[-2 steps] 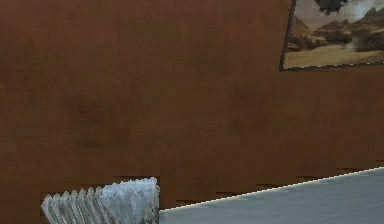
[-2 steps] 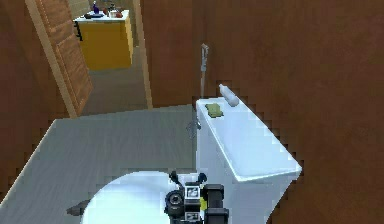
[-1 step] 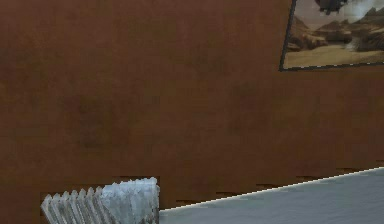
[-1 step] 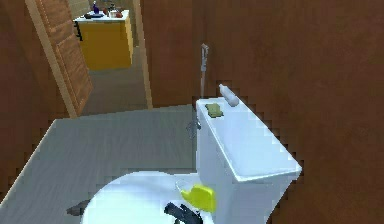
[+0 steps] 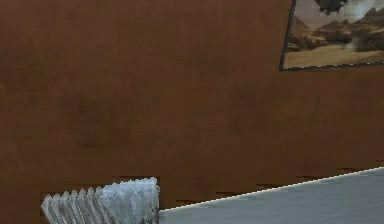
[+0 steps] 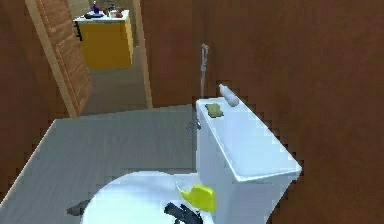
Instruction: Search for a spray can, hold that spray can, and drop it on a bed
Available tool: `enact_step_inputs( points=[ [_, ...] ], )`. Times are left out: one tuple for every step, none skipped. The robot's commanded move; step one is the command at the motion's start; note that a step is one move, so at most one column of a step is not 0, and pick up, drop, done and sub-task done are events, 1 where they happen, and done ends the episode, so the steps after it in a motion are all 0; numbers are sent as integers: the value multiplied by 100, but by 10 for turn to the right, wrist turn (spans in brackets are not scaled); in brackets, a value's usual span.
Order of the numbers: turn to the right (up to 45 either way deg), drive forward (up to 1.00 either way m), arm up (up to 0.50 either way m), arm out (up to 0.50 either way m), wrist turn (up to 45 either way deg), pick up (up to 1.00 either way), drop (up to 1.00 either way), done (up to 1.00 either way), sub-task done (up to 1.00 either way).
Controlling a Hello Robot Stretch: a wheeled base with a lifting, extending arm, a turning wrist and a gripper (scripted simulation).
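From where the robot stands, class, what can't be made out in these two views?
Forward view: wall picture, cut off by the top and right edges; ribbed grey thing, cut off by the bottom edge.
Arm side view: things on the yellow cabinet, too small to name; dark shape by the bottom edge, perhaps the gripper; yellow blob beside it, too small to name.

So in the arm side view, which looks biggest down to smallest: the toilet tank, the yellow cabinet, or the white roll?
1. toilet tank, largest.
2. yellow cabinet, next; it stands farther from the camera, so its true size is unsure.
3. white roll on the tank, smallest.
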Motion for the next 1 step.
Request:
enact_step_inputs(
  points=[
    [0, 0, 10, 0, 0, 0, 0, 0, 0]
  ],
)
